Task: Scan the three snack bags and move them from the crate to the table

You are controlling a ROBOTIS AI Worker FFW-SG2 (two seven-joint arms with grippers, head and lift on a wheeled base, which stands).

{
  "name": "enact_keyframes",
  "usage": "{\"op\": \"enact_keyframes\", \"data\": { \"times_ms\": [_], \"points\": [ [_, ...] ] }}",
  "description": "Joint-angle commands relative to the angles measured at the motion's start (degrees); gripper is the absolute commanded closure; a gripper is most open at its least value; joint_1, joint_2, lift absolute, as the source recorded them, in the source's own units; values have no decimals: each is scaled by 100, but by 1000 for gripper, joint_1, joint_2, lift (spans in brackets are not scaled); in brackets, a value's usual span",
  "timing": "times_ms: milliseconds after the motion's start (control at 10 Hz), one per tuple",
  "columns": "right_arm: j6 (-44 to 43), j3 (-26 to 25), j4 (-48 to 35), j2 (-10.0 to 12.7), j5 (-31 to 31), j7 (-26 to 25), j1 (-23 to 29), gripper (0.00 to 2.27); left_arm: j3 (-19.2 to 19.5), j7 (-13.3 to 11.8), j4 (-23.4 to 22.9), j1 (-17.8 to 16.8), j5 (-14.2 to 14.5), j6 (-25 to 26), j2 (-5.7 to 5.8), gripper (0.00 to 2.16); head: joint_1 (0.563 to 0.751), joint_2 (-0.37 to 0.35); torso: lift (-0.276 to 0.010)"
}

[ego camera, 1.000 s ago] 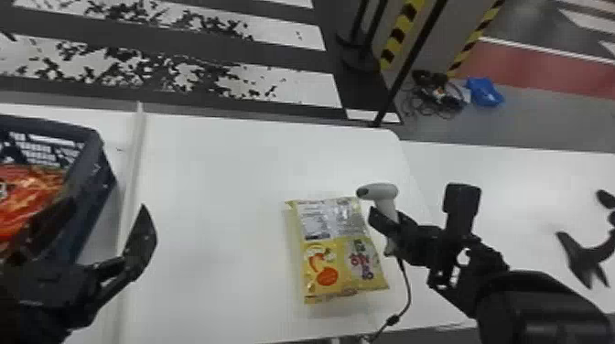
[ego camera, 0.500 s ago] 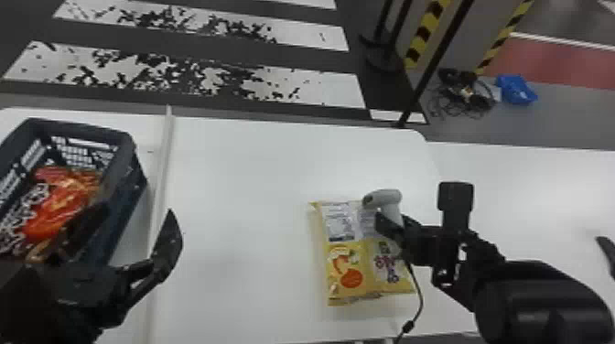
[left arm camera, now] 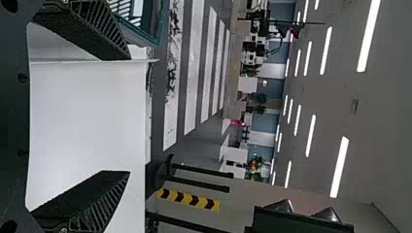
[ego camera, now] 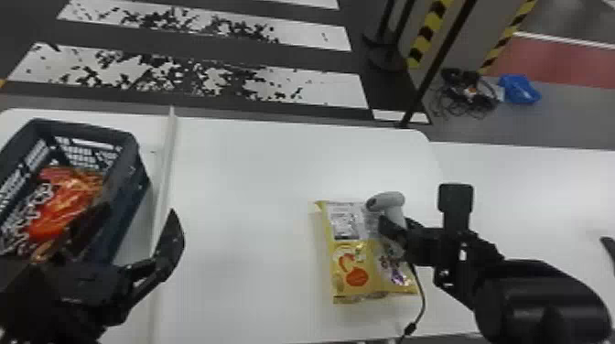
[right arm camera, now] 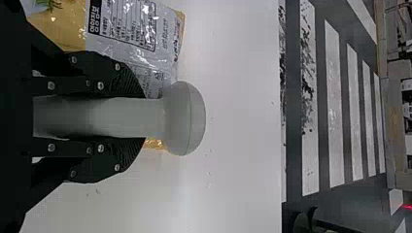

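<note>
My left gripper (ego camera: 138, 212) stands open with nothing between its fingers, at the right side of the crate (ego camera: 84, 128); in the left wrist view the open gripper (left arm camera: 128, 115) faces past the crate's edge (left arm camera: 159, 24). Inside the crate lie red-orange snack bags (ego camera: 68, 201); I cannot tell how many. A yellow snack bag (ego camera: 357, 260) lies flat on the table (ego camera: 247, 219). Above its far right part, my right gripper (ego camera: 393, 233) is shut on the grey scanner (ego camera: 391, 201). In the right wrist view the gripper (right arm camera: 143, 117) clasps the scanner's handle, its head (right arm camera: 184, 119) beyond the fingertips, beside the bag (right arm camera: 131, 34).
A raised white strip (ego camera: 164, 160) runs between the crate and the open middle of the table. The scanner's cable (ego camera: 423, 302) hangs toward the near table edge. Beyond the table's far edge stand dark poles (ego camera: 439, 55).
The head view has turned left, bringing more of the crate into sight. My right gripper has shifted left over the yellow bag with the scanner. The left gripper stays open beside the crate.
</note>
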Motion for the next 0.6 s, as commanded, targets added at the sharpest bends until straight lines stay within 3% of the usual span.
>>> {"op": "enact_keyframes", "data": {
  "times_ms": [0, 300, 500],
  "points": [
    [-214, -162, -81, 1, -143, -4, 74, 2236, -1, 1, 0, -11, 0, 17, 0, 22, 695, -194, -62],
    [-214, -725, -221, -78, -319, 5, 118, 2233, -1, 9, -9, -2, 0, -1, 9, 22, 695, -216, -62],
    [-759, -962, 491, -307, -302, 31, 13, 2233, -19, 9, 0, -2, 0, -1, 9, 22, 695, -270, -62]
  ]
}}
